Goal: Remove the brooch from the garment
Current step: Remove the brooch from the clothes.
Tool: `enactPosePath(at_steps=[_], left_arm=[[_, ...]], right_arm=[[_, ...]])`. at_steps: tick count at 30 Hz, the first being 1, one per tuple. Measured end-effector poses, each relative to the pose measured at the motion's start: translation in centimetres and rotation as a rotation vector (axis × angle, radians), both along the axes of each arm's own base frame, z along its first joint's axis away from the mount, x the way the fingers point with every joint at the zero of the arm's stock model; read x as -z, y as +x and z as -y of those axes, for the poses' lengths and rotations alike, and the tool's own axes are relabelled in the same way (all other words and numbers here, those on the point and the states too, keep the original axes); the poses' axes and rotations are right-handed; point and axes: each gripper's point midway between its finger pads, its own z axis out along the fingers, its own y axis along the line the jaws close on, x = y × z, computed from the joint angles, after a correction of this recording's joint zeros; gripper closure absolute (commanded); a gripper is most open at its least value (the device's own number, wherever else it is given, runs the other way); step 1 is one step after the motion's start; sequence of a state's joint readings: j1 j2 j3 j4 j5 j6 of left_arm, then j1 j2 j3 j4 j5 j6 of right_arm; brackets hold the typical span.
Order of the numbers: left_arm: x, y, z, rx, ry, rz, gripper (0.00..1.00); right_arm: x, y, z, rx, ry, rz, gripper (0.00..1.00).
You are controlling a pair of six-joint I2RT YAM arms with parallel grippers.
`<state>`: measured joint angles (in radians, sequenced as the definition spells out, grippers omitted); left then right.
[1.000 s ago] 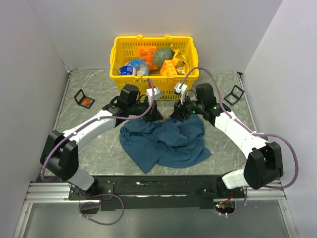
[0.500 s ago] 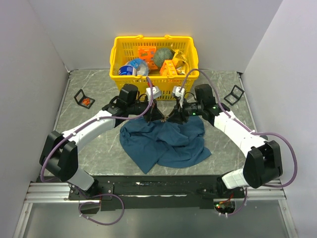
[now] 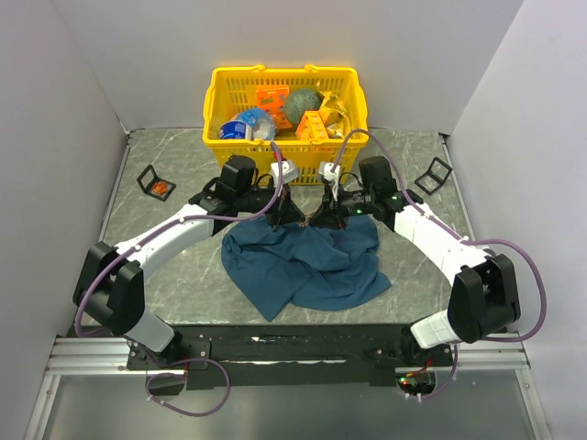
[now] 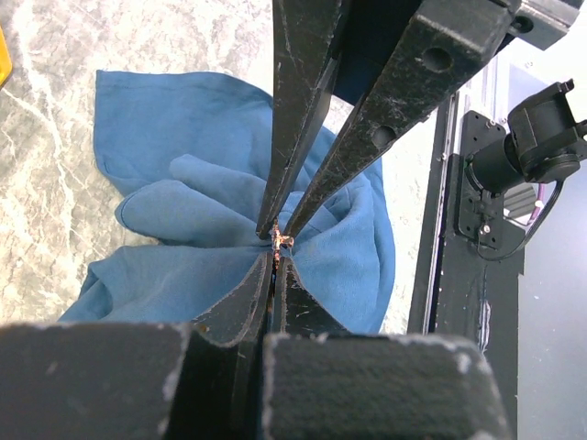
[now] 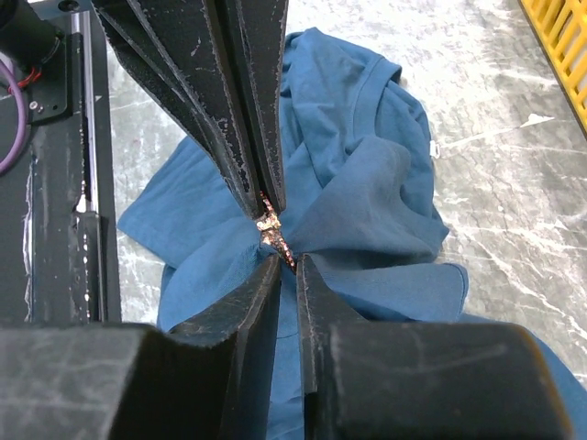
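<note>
The blue garment (image 3: 307, 266) lies crumpled on the marble table. The brooch (image 5: 272, 227), a tiny sparkly orange-red trinket, is held in the air above the garment and also shows in the left wrist view (image 4: 280, 240). My left gripper (image 3: 296, 218) comes from the left and is shut on the brooch's upper end (image 4: 274, 259). My right gripper (image 3: 319, 218) comes from the right, its jaws a narrow slit apart, at the brooch's lower end. The two grippers' tips meet tip to tip.
A yellow basket (image 3: 220, 145) full of packets and orange boxes stands at the back, just behind the grippers. Small black stands sit at the left (image 3: 156, 181) and the right (image 3: 433, 174). The black frame rail (image 4: 468, 247) runs along the table's near edge.
My right gripper has moved left and slightly down towards my left gripper, and their tips now meet at the brooch. The left arm and the garment have barely moved.
</note>
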<state>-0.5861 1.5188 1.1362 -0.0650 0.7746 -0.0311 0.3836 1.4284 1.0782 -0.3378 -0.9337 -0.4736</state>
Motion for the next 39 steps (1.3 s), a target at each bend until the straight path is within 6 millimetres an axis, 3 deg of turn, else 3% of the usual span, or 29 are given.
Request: enactPosePath(at_steps=[8, 26, 39], left_arm=[[0.1, -0.1, 0.0, 0.007, -0.002, -0.003, 0.99], [0.2, -0.4, 0.0, 0.015, -0.005, -0.017, 0.99], [0.4, -0.6, 0.0, 0.021, -0.008, -0.018, 0.99]], right_arm=[[0.0, -0.2, 0.0, -0.007, 0.004, -0.004, 0.77], [-0.2, -0.5, -0.1, -0.029, 0.013, 0.0, 0.8], [-1.5, -0.3, 0.0, -0.027, 0.044, 0.032, 0.8]])
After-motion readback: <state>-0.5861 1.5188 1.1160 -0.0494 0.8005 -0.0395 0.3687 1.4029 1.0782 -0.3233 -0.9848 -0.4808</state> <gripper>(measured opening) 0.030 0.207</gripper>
